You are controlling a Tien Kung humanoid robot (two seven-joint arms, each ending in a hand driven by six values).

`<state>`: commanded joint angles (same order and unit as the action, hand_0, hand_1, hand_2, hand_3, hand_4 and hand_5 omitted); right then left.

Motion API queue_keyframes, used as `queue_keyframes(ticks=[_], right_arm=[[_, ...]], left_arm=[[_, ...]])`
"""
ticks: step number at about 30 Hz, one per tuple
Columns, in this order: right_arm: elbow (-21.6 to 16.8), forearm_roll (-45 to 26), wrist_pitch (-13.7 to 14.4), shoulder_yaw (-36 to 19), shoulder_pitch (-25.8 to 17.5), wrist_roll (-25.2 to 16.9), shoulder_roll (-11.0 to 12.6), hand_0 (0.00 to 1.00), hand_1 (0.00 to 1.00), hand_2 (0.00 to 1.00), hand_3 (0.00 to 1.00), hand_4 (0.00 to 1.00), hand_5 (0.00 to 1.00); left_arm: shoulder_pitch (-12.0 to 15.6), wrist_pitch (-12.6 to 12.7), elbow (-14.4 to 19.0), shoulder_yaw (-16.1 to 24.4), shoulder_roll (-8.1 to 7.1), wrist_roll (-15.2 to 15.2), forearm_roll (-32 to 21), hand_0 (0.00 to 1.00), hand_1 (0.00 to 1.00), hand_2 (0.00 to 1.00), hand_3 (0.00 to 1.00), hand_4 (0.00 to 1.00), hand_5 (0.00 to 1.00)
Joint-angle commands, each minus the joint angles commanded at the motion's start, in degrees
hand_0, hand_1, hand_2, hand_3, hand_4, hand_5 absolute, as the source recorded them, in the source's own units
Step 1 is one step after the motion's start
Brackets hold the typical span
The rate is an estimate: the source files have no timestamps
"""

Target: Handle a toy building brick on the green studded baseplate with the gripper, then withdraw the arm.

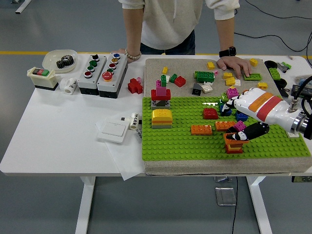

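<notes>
Head view: the robot's right hand [243, 117] reaches over the green studded baseplate [195, 144], its fingers [242, 131] spread open above an orange brick stack [234, 141] near the baseplate's front right. Behind the baseplate, a person's hand [235, 64] rests on the surface [63, 131].

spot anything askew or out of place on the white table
A sheet of paper under the white wall switch juts past the white table's near edge. Loose bricks litter the beige mat beyond the green baseplate.
</notes>
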<state>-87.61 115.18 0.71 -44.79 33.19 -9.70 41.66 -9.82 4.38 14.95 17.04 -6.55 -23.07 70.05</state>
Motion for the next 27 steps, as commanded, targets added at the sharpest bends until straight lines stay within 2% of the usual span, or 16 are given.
queue_keyframes(ticks=[2,3,8,9,10,14,15,20,27], right_arm=[[0.15,-3.17,1.75,-0.45,-0.66,0.59,-0.48,0.393,0.544,0.662,0.619,0.894,0.483],[0.22,-4.74,2.42,-0.61,-0.90,0.79,-0.67,0.487,0.593,0.687,0.626,0.883,0.497],[-0.21,-10.66,6.28,-2.71,-3.63,1.09,-1.89,0.487,0.593,0.687,0.626,0.883,0.497],[-0.28,-10.97,6.68,-2.95,-3.97,1.02,-2.01,0.634,0.666,0.721,0.622,0.868,0.507],[-0.42,-11.28,7.37,-3.61,-4.91,0.63,-2.32,0.634,0.666,0.721,0.622,0.868,0.507],[-0.24,-11.99,8.53,-4.76,-6.82,-0.23,-3.04,0.634,0.666,0.721,0.622,0.868,0.507],[-0.16,-12.11,8.68,-4.93,-7.12,-0.37,-3.15,0.683,0.687,0.736,0.621,0.839,0.521],[0.32,-11.99,9.42,-6.41,-9.27,-1.44,-3.85,0.683,0.687,0.736,0.621,0.839,0.521],[0.77,-5.85,9.16,-8.50,-11.73,-3.74,-4.09,0.698,0.693,0.731,0.604,0.798,0.536]], left_arm=[[0.09,0.07,-0.01,-0.04,0.01,-0.02,-0.08,0.421,0.469,0.485,0.595,0.618,0.760],[0.11,0.06,-0.02,-0.02,0.01,-0.02,-0.06,0.421,0.470,0.485,0.595,0.618,0.761],[0.27,0.18,-0.01,0.04,0.05,-0.11,-0.01,0.421,0.470,0.485,0.595,0.618,0.761],[0.29,0.20,-0.01,0.05,0.06,-0.12,-0.03,0.421,0.474,0.485,0.594,0.618,0.763],[0.31,0.21,-0.01,0.07,0.07,-0.12,0.01,0.421,0.474,0.485,0.594,0.618,0.763],[0.37,0.18,-0.01,0.24,0.14,-0.16,0.22,0.421,0.474,0.485,0.594,0.618,0.763],[0.38,0.17,-0.01,0.26,0.15,-0.16,0.26,0.421,0.473,0.485,0.594,0.617,0.764],[0.46,0.15,-0.02,0.46,0.22,-0.16,0.48,0.421,0.473,0.485,0.594,0.617,0.764],[0.53,-0.20,-0.05,0.78,0.14,-0.16,1.06,0.421,0.472,0.484,0.594,0.616,0.766]])
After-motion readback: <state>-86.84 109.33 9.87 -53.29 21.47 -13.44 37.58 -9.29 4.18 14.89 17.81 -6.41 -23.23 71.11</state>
